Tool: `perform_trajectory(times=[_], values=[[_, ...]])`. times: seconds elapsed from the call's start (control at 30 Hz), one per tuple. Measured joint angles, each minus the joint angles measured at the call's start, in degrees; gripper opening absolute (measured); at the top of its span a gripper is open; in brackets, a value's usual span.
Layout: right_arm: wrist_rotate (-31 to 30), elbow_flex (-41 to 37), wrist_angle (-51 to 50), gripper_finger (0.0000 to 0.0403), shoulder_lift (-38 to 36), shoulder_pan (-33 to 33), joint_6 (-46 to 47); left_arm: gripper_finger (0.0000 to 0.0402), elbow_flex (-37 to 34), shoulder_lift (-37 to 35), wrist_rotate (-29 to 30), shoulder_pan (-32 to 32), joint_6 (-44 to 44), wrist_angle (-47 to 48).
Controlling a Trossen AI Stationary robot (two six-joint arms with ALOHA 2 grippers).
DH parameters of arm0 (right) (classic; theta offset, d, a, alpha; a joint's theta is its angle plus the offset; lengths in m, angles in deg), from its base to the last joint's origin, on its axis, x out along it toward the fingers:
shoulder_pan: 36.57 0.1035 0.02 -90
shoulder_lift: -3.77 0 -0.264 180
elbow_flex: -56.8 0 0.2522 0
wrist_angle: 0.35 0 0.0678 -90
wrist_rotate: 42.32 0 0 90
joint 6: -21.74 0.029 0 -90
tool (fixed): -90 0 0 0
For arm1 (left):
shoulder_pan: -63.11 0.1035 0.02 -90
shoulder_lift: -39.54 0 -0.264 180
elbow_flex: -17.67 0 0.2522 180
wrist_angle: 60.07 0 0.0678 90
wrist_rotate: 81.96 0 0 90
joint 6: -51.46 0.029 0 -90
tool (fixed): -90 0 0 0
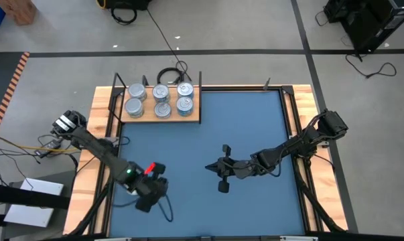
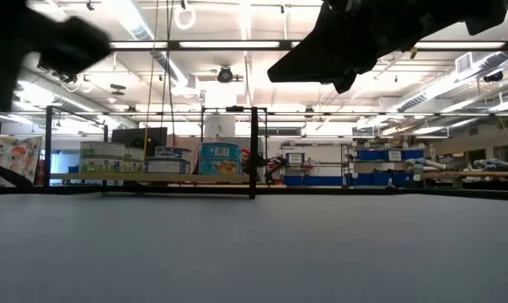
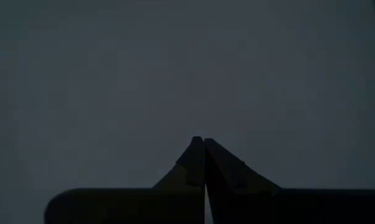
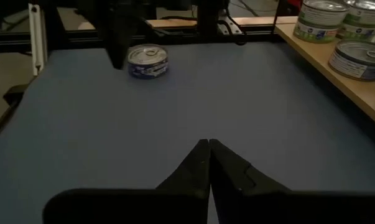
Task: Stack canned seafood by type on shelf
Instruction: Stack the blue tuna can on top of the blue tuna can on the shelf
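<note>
Several silver tins of canned seafood (image 1: 161,100) stand in two rows on the light-brown shelf (image 1: 193,119) at the table's far left. They also show in the low view (image 2: 219,158) and the right wrist view (image 4: 355,59). One more tin (image 4: 148,62) stands upright on the blue mat, close to the left arm; that arm hides it in the high view. My left gripper (image 3: 204,142) is shut and holds nothing, pointing steeply down over the mat near the front left (image 1: 147,201). My right gripper (image 4: 208,144), also shut and holding nothing, hovers over the mat's middle (image 1: 208,167), pointing toward the table's left.
The blue mat (image 1: 255,127) covers the table inside a wooden border (image 1: 101,100). The shelf's thin black uprights (image 2: 254,151) stand at its corners. A black cable coil (image 1: 169,72) lies behind the shelf. Open mat stretches between the shelf and both grippers.
</note>
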Motion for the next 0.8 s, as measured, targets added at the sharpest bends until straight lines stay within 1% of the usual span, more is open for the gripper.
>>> perform_trajectory(times=[0.1, 0.17, 0.27, 0.47, 0.67, 0.8], values=[[-0.02, 0.0, 0.0, 0.0017, 0.0, -0.05, -1.06, 0.0003, 0.0, 0.0, -3.22, -3.0, -6.82, 2.3], [-0.02, 0.0, -0.02, 0.0013, 0.0, -0.04, -1.34, 0.0003, 0.0, 0.0, -4.32, -4.75, -12.28, 3.55], [-0.02, 0.0, -0.02, 0.001, 0.0, -0.03, -1.74, 0.0011, 0.0, 0.0, -6.49, -7.11, -19.52, 3.64], [-0.01, 0.0, -0.09, 0.0018, 0.0, -0.1, -4.28, 0.0061, 0.0, 0.25, -6.65, -11.03, -29.87, 3.48], [-0.02, 0.0, -0.11, 0.002, 0.0, -0.31, -6.3, 0.0119, 0.0, 0.26, -6.49, -13.11, -37.66, 1.56], [-0.02, 0.0, -0.11, 0.0015, 0.0, -0.33, -7.98, 0.0144, 0.0, 0.84, -6.48, -14.8, -41.61, 1.41]])
